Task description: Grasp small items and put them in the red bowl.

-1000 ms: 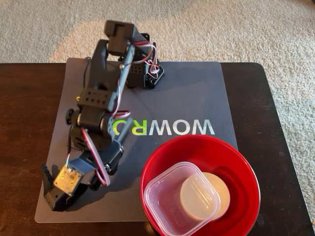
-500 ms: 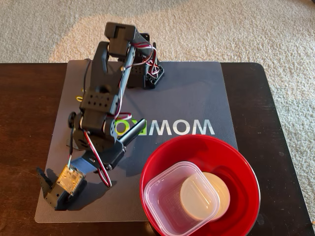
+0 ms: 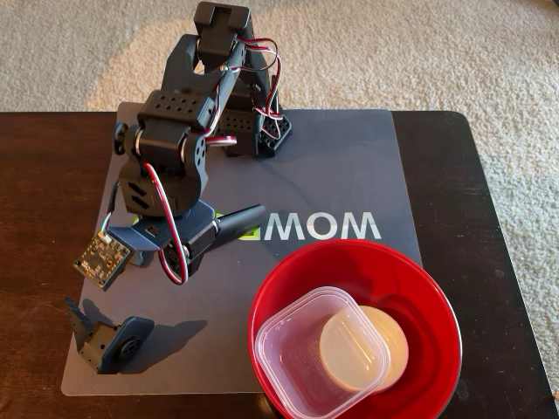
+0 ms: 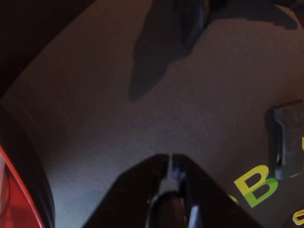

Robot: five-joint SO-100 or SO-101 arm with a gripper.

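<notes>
Red bowl (image 3: 437, 297) overhangs the mat's front edge; pincer (image 4: 170, 159) together, empty, above open mat (image 3: 349, 175).

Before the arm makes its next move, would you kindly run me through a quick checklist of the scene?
1. Claw empty: ok, tips together with nothing between them in the wrist view.
2. Red bowl within the fixed view and upright: ok.
3. Clear tub and small beige bowl already in the red bowl: ok.
4. Dark grey part still to collect: not ok, it lies on the mat.
5. Remote located: cannot tell.
</notes>
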